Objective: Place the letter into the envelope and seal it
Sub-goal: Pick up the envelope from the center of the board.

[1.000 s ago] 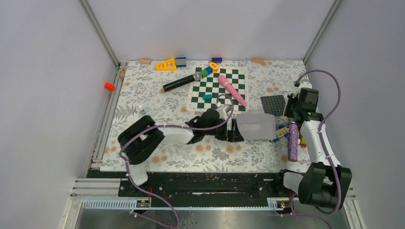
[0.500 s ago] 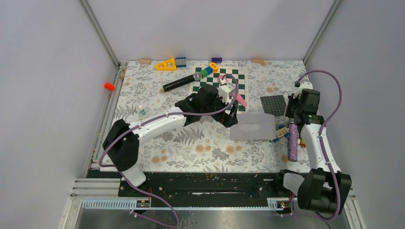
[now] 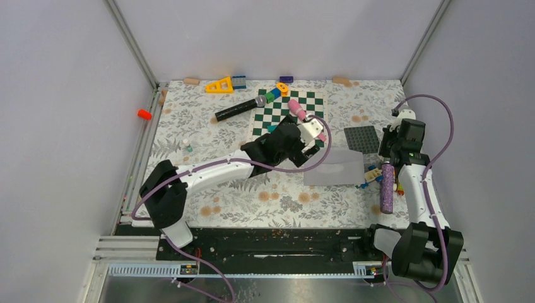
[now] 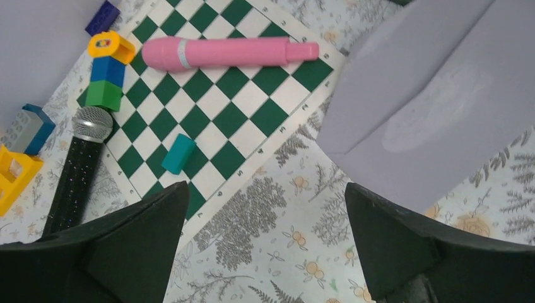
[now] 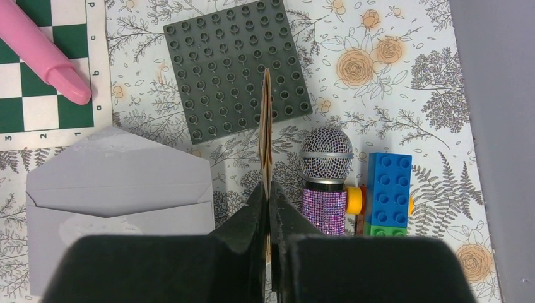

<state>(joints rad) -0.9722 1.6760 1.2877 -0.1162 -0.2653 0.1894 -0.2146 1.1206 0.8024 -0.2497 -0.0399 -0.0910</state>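
The left gripper (image 4: 264,211) hovered with fingers wide apart just beside the envelope (image 4: 429,107), which lay flat, flap open, near the chessboard (image 4: 221,120). The right gripper (image 5: 267,189) clamped the letter (image 5: 266,120), seen edge-on.

The envelope (image 5: 120,189) is matt paper. At its 1 o'clock, the studded plate (image 5: 236,69) is dull plastic. The pink microphone (image 4: 227,52) is glossy plastic. The purple microphone (image 5: 326,183) glitters below a metal mesh head. The letter (image 5: 266,126), seen edge-on, looks like thin tan paper.
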